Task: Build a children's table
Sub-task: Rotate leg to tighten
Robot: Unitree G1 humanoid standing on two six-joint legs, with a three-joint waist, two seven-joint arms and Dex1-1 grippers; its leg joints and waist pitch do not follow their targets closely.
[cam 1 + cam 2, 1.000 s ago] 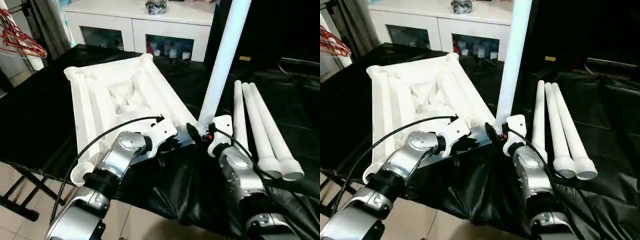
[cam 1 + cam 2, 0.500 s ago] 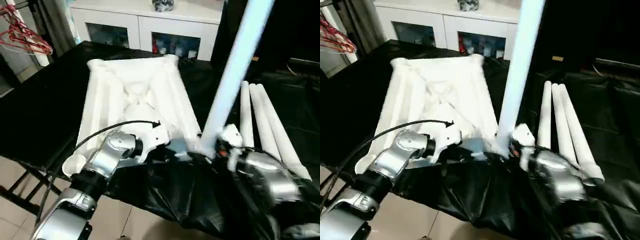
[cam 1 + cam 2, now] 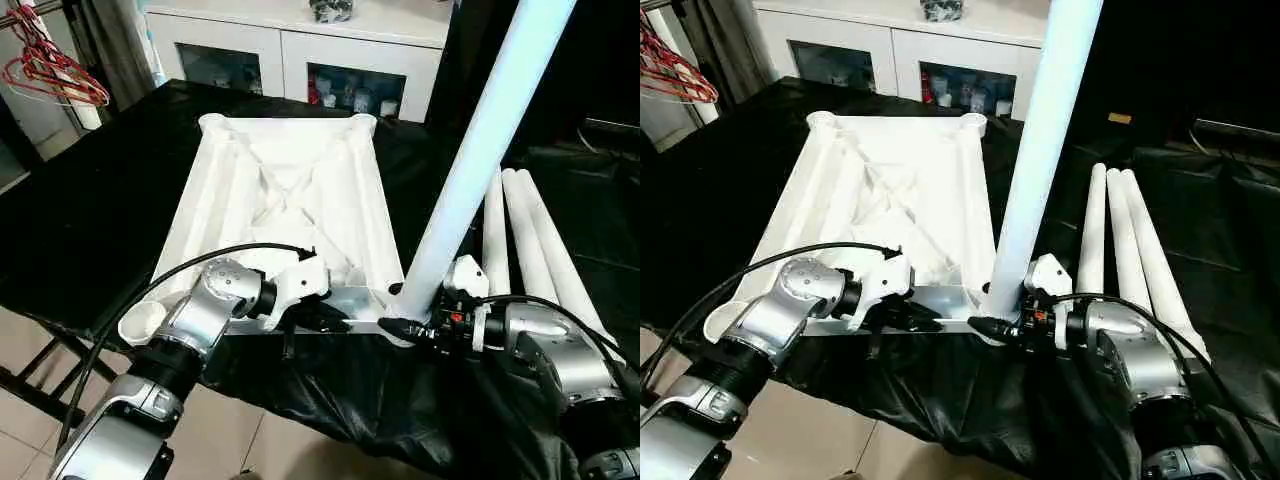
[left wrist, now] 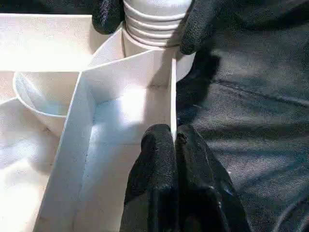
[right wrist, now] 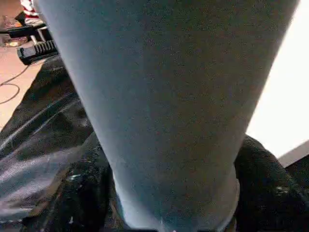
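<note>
Left claw (image 4: 175,145): its two black fingers are pressed together on a thin upright rib of the table top (image 3: 290,190), at the near edge, next to the corner socket (image 4: 154,53).
Right claw (image 3: 405,325): it grips the base of the standing leg (image 3: 470,170); from the left wrist, black fingertips (image 4: 200,24) sit on both sides of the ribbed end of the leg, just above the socket.
Standing leg: it rises from the near right corner of the top, about 5 o'clock of the top, and leans a little toward 1 o'clock. The ribbed end seems not fully down in the socket.
Table top: it lies upside down on the black-covered bench (image 3: 90,200), ribs and cross braces facing up. The other three corner sockets are empty.
Spare legs (image 3: 525,250): three of them lie side by side at 3 o'clock of the top, near the right forearm.
Behind: a white cabinet (image 3: 300,50) with glass doors at 12 o'clock, red hangers (image 3: 50,70) at 10 o'clock.
Risk: I think the leaning leg may jam in the socket if it is pushed or turned while not straight.
Risk: the top lies close to the bench edge, so a strong push could slide or tip it, because only a thin rib is held.
</note>
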